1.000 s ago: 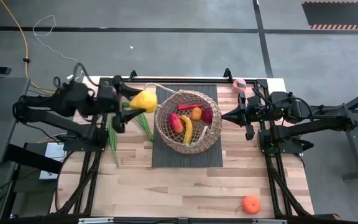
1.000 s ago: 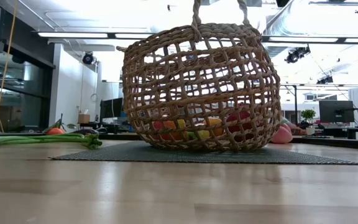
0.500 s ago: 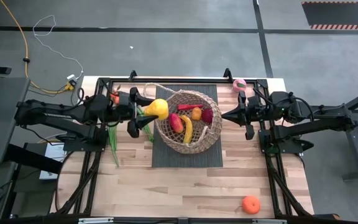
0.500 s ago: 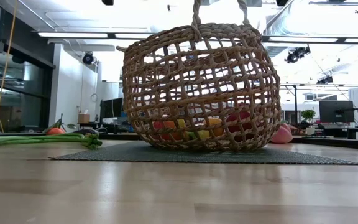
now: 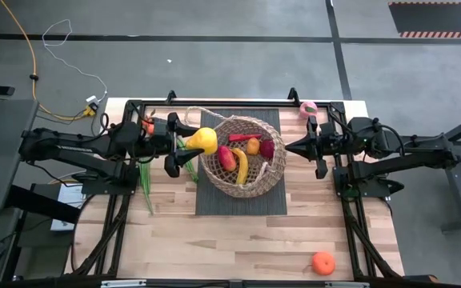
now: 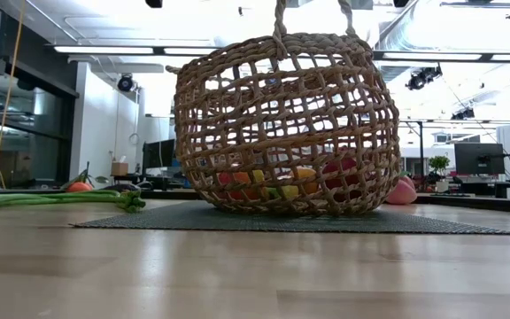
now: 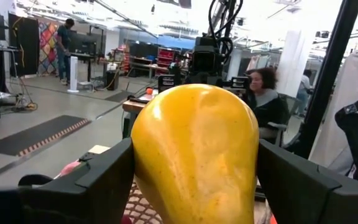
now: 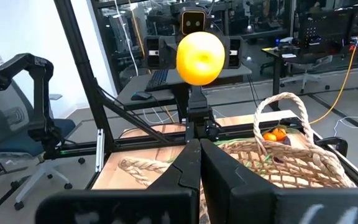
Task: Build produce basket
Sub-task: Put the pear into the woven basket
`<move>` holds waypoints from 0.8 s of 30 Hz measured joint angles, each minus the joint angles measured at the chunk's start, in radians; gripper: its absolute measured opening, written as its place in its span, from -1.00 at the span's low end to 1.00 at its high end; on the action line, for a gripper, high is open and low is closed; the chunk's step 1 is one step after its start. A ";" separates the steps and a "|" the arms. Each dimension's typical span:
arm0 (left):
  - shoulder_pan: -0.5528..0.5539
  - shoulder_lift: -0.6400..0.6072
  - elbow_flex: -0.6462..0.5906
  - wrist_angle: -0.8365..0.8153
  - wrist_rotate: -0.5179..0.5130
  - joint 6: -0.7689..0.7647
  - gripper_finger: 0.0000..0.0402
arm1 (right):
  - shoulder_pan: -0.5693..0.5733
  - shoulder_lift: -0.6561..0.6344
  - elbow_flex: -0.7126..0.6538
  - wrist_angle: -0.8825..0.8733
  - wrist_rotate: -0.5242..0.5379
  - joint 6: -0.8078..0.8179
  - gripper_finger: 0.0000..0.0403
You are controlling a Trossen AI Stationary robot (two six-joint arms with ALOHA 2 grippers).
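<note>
Several produce pieces, perhaps five, in basket [image 5: 242, 156]; left fingers [image 5: 176, 149] grip yellow fruit [image 5: 203, 140]; right fingers [image 5: 293, 149] together.

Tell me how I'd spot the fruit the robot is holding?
Find the round wicker basket mid-table. At its left rim, the left gripper holds a yellow pear-shaped fruit. Unlike the rest, it is lifted, not lying in the basket.

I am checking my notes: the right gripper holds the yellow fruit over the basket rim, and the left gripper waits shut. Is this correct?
No, the sides are swapped. The high view shows the left gripper holding the yellow fruit over the basket rim; the right gripper waits shut.
</note>
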 joint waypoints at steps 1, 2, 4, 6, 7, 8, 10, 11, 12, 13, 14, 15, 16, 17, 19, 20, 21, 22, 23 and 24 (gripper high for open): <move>0.000 0.000 0.000 0.001 0.000 -0.002 0.45 | 0.000 0.000 0.000 0.000 0.000 -0.003 -1.00; 0.000 0.000 0.000 0.001 -0.005 -0.015 0.45 | 0.000 0.000 0.000 0.000 0.000 -0.003 -1.00; 0.000 0.004 0.001 0.003 -0.039 -0.065 0.45 | 0.000 0.000 0.000 0.000 0.000 -0.003 -1.00; 0.000 0.032 0.024 -0.002 -0.088 -0.103 0.45 | 0.000 0.000 0.000 0.000 0.004 -0.003 -1.00; 0.000 0.053 0.048 -0.021 -0.098 -0.111 0.45 | 0.000 0.000 0.000 0.000 0.012 -0.003 -1.00; 0.000 0.077 0.080 -0.048 -0.102 -0.113 0.45 | 0.000 0.000 0.000 0.000 0.022 -0.003 -1.00; 0.004 0.140 0.166 -0.124 -0.105 -0.100 0.45 | 0.000 0.000 0.000 0.000 0.027 -0.003 -1.00; 0.010 0.174 0.211 -0.183 -0.103 -0.096 0.45 | 0.000 0.000 0.000 0.000 0.027 -0.003 -1.00; 0.018 0.214 0.256 -0.250 -0.094 -0.097 0.45 | 0.000 0.000 0.000 0.001 0.027 -0.003 -1.00; 0.025 0.258 0.297 -0.312 -0.087 -0.112 0.45 | 0.000 0.000 0.000 0.001 0.027 -0.003 -1.00; 0.030 0.302 0.336 -0.364 -0.078 -0.139 0.45 | 0.000 0.000 0.000 0.000 0.027 -0.003 -1.00; 0.034 0.347 0.369 -0.404 -0.075 -0.172 0.45 | 0.000 0.000 0.000 0.000 0.027 -0.003 -1.00; 0.036 0.388 0.396 -0.429 -0.075 -0.205 0.45 | 0.000 0.000 0.000 0.000 0.027 -0.003 -1.00; 0.036 0.425 0.417 -0.446 -0.075 -0.236 0.45 | 0.000 0.000 0.000 0.000 0.027 -0.003 -1.00; 0.035 0.491 0.448 -0.445 -0.077 -0.279 0.45 | 0.000 0.000 0.000 -0.001 0.027 -0.003 -1.00; 0.035 0.522 0.460 -0.433 -0.080 -0.295 0.45 | 0.000 0.000 0.000 -0.001 0.027 -0.003 -1.00; 0.034 0.550 0.469 -0.426 -0.088 -0.308 0.45 | 0.000 0.000 0.000 -0.001 0.027 -0.003 -1.00; 0.034 0.577 0.476 -0.426 -0.102 -0.318 0.45 | 0.000 0.000 0.000 -0.001 0.027 -0.003 -1.00; 0.034 0.602 0.483 -0.426 -0.123 -0.329 0.45 | 0.000 0.000 0.000 -0.001 0.027 -0.003 -1.00; 0.035 0.623 0.487 -0.426 -0.150 -0.337 0.45 | 0.000 0.000 0.000 -0.001 0.027 -0.003 -1.00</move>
